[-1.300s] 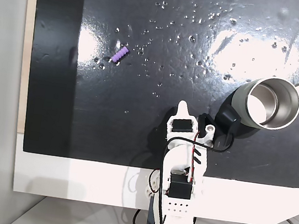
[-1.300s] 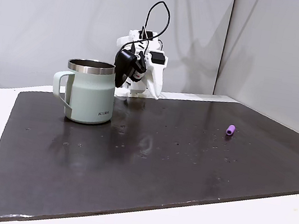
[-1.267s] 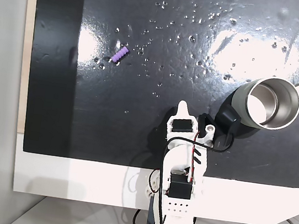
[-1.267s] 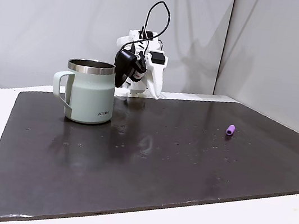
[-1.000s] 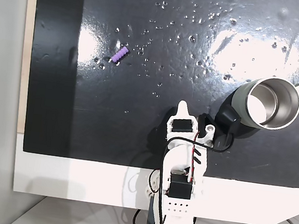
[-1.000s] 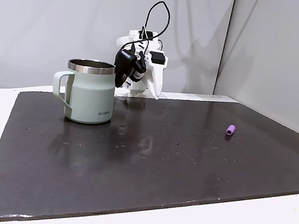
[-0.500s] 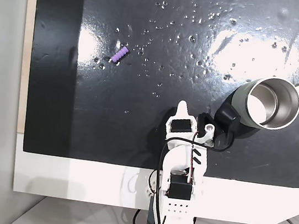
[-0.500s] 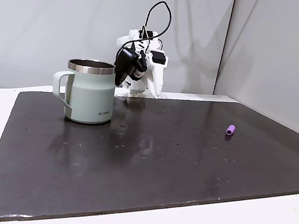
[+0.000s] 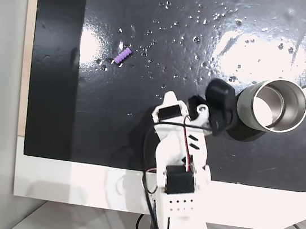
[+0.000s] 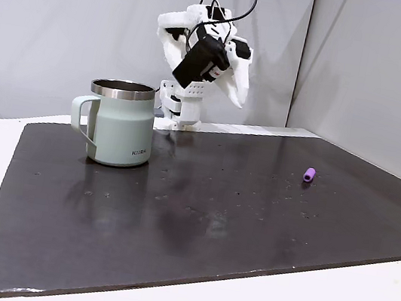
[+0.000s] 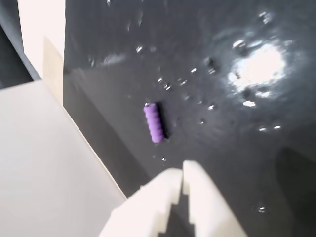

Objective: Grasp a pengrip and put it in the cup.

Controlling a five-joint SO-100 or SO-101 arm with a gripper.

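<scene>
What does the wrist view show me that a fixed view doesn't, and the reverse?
Wrist view: the ribs of the pengrip close up, and the gripper with its fingers pressed together, empty, short of the pengrip.

A fixed view: the cup standing upright to the right of the arm, and the pengrip lying well to the upper left of the arm, on the far side from the cup.

Both: the pengrip lying untouched on the black mat.
</scene>
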